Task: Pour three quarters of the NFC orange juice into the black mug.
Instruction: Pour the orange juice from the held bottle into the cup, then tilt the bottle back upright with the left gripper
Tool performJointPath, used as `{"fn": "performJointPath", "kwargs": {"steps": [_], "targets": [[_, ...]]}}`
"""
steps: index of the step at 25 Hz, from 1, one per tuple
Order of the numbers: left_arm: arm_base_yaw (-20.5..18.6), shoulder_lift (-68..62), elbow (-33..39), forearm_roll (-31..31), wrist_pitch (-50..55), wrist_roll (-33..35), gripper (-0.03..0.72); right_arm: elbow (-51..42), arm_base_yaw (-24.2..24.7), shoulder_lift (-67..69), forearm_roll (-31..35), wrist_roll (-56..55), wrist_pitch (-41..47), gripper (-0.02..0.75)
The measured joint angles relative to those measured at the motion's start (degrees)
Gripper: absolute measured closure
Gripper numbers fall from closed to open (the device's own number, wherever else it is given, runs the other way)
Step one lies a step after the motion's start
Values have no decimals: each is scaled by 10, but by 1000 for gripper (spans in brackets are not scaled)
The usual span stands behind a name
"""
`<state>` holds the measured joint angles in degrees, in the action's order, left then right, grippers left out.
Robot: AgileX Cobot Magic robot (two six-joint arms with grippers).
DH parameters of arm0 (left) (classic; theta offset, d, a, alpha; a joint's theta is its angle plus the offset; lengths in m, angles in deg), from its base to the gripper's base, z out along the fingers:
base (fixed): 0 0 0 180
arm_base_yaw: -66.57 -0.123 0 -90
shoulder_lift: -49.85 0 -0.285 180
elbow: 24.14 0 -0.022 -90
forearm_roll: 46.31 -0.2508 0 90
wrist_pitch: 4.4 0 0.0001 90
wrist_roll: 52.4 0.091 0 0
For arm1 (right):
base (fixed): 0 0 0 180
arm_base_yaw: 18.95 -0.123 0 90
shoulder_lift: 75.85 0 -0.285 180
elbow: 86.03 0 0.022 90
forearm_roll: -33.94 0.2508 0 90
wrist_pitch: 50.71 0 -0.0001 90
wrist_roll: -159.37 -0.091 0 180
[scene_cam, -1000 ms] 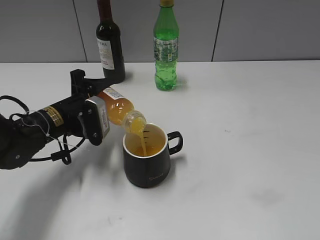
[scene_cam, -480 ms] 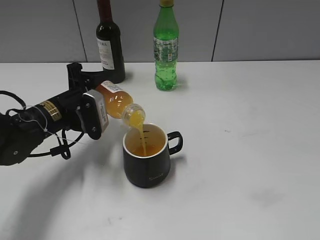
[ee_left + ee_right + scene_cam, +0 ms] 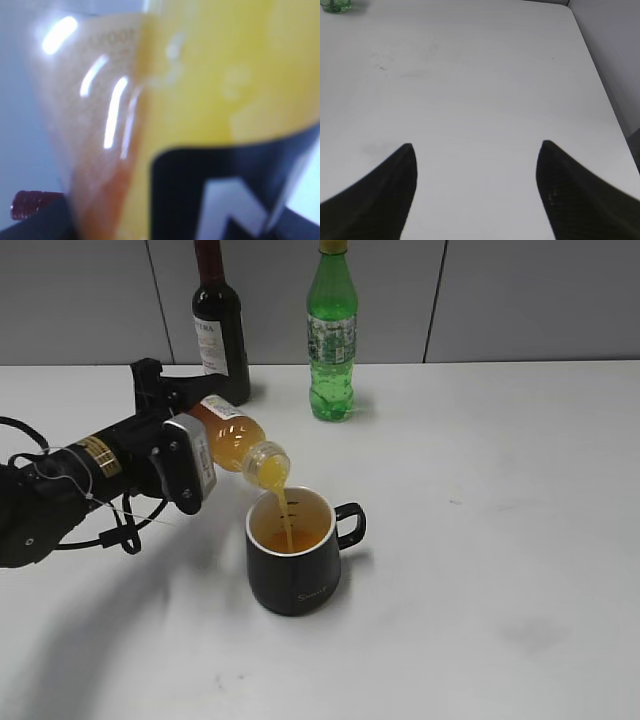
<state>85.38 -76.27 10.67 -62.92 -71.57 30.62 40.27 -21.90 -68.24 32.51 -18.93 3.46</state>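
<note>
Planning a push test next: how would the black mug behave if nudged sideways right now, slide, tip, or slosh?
The black mug looks squat with a broad base, so it would probably slide rather than tip on the smooth white table. It already holds orange juice, so likely heavier than empty and apt to slosh. Its handle points right, so a push there may spin it.

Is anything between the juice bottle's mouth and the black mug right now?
Nothing visible. The NFC orange juice, held tilted by the left gripper, has its mouth just above the black mug, and only the juice stream spans the gap into the mug's open top.
</note>
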Motion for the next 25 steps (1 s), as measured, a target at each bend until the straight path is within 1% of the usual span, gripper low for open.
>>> {"fn": "performJointPath", "kwargs": {"steps": [11, 23, 25], "targets": [[-1, 11, -17, 0, 1, 0, 216, 0, 0, 0, 0, 0, 0, 174], [-2, 13, -17, 0, 5, 0, 216, 0, 0, 0, 0, 0, 0, 174], [-2, 13, -17, 0, 5, 10, 216, 0, 0, 0, 0, 0, 0, 174]]}}
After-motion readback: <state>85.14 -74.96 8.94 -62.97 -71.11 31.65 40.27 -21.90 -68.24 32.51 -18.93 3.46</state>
